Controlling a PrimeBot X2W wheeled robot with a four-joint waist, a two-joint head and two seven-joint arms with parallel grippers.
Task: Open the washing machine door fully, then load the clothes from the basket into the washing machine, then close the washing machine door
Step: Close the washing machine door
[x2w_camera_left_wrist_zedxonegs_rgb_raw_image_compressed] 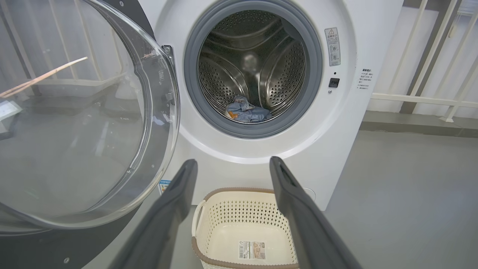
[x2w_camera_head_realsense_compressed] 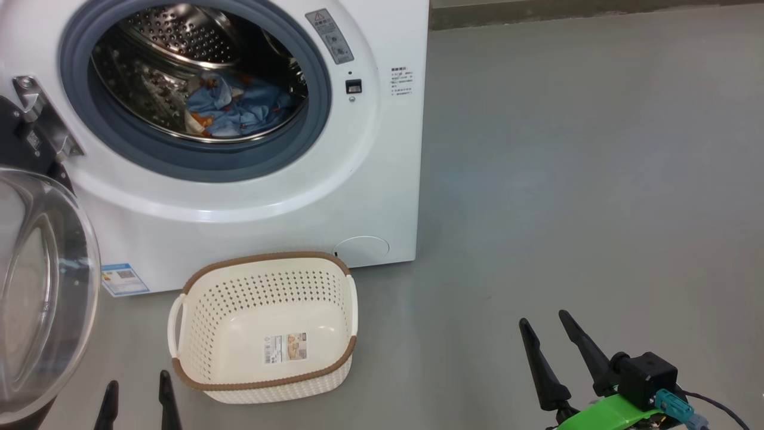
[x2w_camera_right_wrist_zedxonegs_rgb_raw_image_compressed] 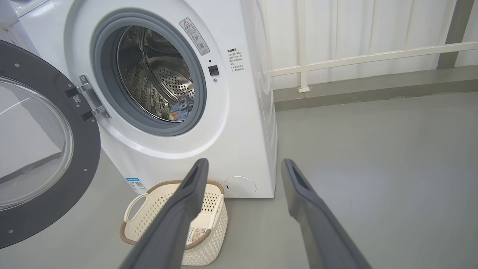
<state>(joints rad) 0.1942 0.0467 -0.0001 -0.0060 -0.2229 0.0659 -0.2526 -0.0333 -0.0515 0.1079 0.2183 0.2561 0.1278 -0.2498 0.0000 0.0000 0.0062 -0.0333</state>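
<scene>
The white washing machine (x2w_camera_head_realsense_compressed: pixel 370 179) stands on the grey floor (x2w_camera_head_realsense_compressed: pixel 567 179), which runs open and wide from the machine's right edge. The washing machine door (x2w_camera_head_realsense_compressed: pixel 36 298) hangs swung out on its hinge at the machine's left edge, its glass bowl bulging just left of the basket. The basket (x2w_camera_head_realsense_compressed: pixel 268 258) sits on the floor just before the machine's lower front edge. Its bottom carries a label sticker (x2w_camera_head_realsense_compressed: pixel 285 348) whose print is too small to read. The clothes (x2w_camera_head_realsense_compressed: pixel 239 110), blue with orange marks, lie low in the steel drum behind the grey-blue ring, well apart from both hands. The left hand (x2w_camera_head_realsense_compressed: pixel 138 382) hovers by the basket's near left corner, between it and the door, fingers apart and holding nothing. The right hand (x2w_camera_head_realsense_compressed: pixel 544 319) hovers over open floor well to the basket's right, fingers likewise apart. A grey warning sticker (x2w_camera_head_realsense_compressed: pixel 330 36) with a red triangle sits at the ring's upper right. A block of small unreadable print (x2w_camera_head_realsense_compressed: pixel 401 80) lies near the machine's right edge, and a blue energy sticker (x2w_camera_head_realsense_compressed: pixel 124 279) at its lower left corner.
</scene>
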